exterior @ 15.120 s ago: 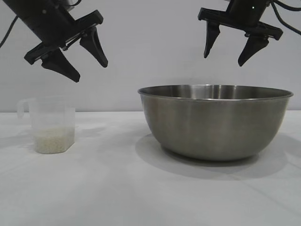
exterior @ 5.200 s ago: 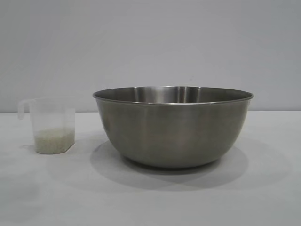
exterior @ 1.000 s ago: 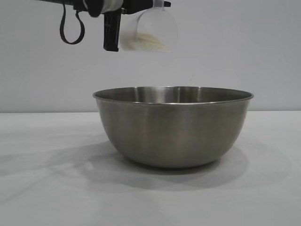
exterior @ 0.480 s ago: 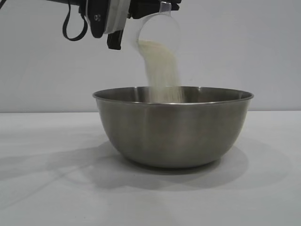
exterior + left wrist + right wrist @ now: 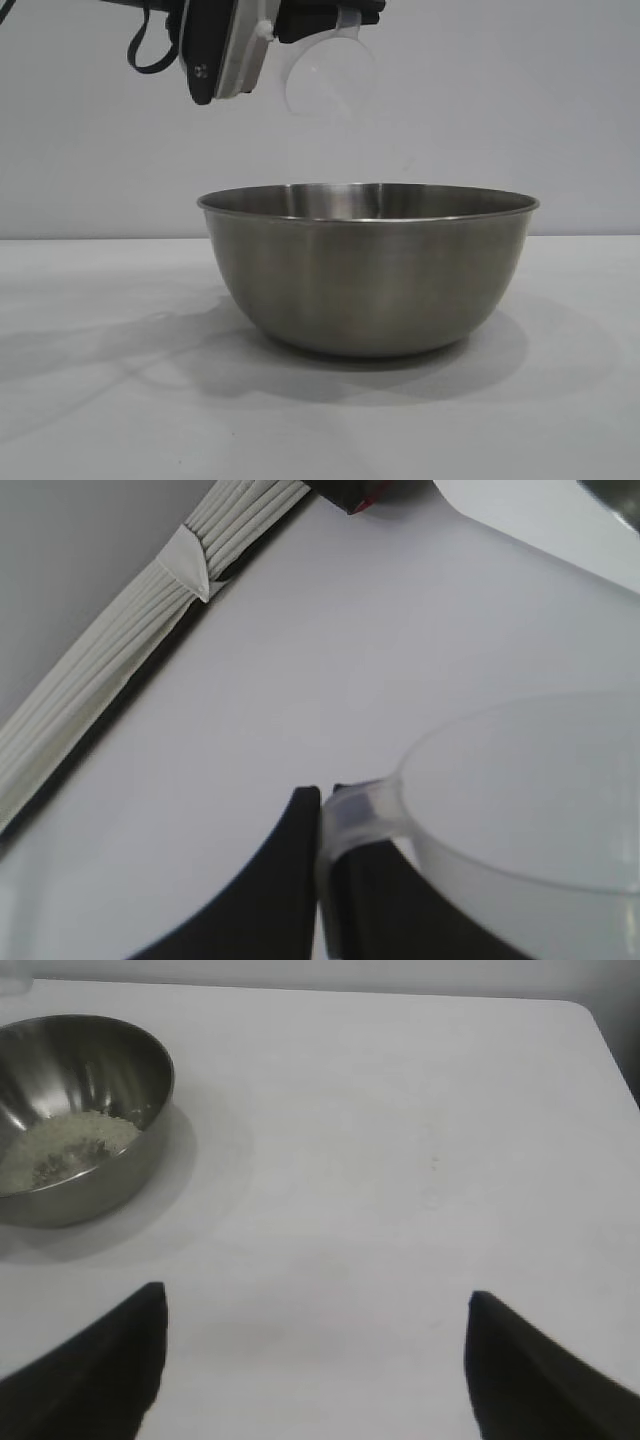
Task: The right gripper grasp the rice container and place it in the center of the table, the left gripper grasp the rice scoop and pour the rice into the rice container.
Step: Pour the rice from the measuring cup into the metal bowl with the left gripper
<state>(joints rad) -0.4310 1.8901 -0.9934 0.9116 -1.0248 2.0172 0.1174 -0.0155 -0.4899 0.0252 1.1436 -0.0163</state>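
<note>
The left gripper (image 5: 300, 15), partly cut off above, pinches the handle of the tipped, empty-looking rice scoop (image 5: 328, 75) over the rice container (image 5: 367, 268) mid-table (image 5: 90, 400). Rice (image 5: 62, 1143) lies inside. The right gripper (image 5: 315, 1360) hangs wide apart, empty.

Clear scoop (image 5: 330, 75) tipped over, empty, high above the steel bowl (image 5: 368, 268); rice (image 5: 62, 1145) heaped in the bowl, mid-table (image 5: 100, 400).

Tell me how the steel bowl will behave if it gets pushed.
The bowl likely slides rather than tips: it sits wide and low on the smooth table. Its rounded underside may let it rock. The rice inside adds little weight, so it probably moves easily.
</note>
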